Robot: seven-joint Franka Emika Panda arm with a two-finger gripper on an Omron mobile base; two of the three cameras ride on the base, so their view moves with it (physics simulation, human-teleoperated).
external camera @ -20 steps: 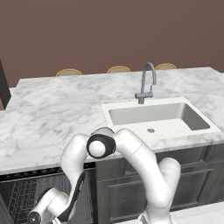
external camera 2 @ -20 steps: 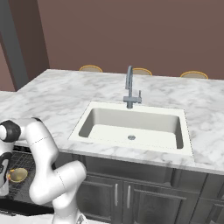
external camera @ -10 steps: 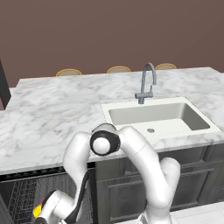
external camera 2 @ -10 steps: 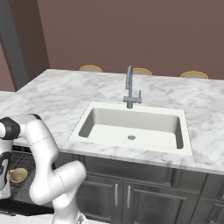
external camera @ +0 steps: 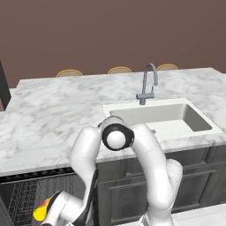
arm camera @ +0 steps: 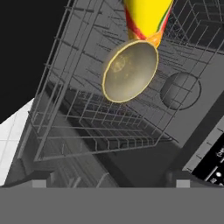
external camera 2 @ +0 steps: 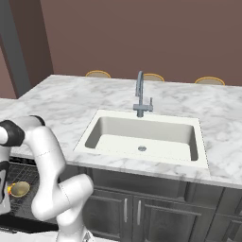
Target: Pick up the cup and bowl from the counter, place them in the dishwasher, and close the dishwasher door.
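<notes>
The yellow cup [arm camera: 146, 17] with red-orange blotches sits in the grey wire rack of the dishwasher [arm camera: 78, 113], right behind the tan bowl [arm camera: 130, 72], which rests tilted in the same rack. My gripper [arm camera: 110, 180] is open and hangs back from both, with nothing between its fingers. The left base view has the cup [external camera: 40, 211] low beside my hand, in front of the open dishwasher [external camera: 22, 194]. Seen from the right base, the bowl [external camera 2: 20, 189] lies in the rack with a sliver of the cup [external camera 2: 8, 190] next to it. The dishwasher door [arm camera: 210, 162] is down.
The marble counter [external camera: 44, 119] carries the cream sink [external camera: 163, 114] and grey tap [external camera: 148, 84]. Dark cabinet fronts [external camera 2: 137, 208] stand right of the dishwasher. Several tan stool tops [external camera: 69, 73] line the far edge. My own arm [external camera 2: 45, 156] crowds the dishwasher opening.
My hand has shifted a little at the rack, and the cup now shows beside it in the left base view. The jaws have stayed open.
</notes>
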